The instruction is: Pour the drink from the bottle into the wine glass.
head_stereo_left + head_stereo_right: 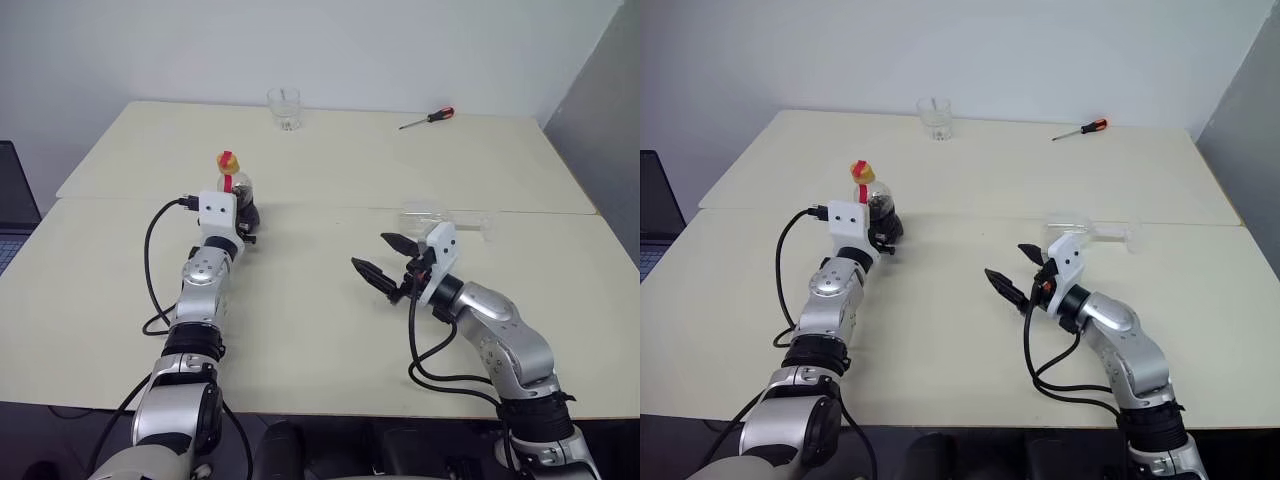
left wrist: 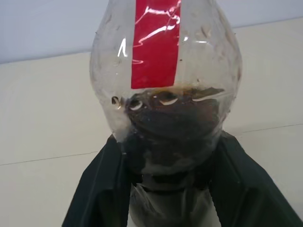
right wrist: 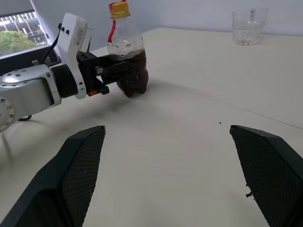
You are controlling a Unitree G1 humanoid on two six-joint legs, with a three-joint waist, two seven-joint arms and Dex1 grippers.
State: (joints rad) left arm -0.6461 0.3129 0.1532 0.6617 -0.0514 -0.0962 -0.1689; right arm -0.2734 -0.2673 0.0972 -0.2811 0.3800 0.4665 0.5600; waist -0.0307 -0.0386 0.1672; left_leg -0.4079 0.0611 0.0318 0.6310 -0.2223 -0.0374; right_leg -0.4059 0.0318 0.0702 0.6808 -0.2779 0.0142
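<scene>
Tabletop from the head camera first: the pale cream table carries a small squat clear plastic bottle with a yellow-and-red cap, standing upright on the left. The left gripper is clamped round its lower body. On the right, a clear stemmed wine glass appears to lie on its side just beyond the right gripper, whose black jaws gape wide and empty. A short clear tumbler and a red-handled screwdriver sit far back, well apart from the action.

Left wrist camera now: black fingers press both flanks of the bottle, the dark brown-red drink filling only the belly, below the red label strip.

Right wrist camera: wide-spread mesh pads frame the gripped bottle across the table, cap apparently on.

Judgement call: the grip sits low, so the bottle should come up slowly and stay vertical. Nothing can be poured until the cap is off and the glass stands upright, which looks like work for the free right claw.
</scene>
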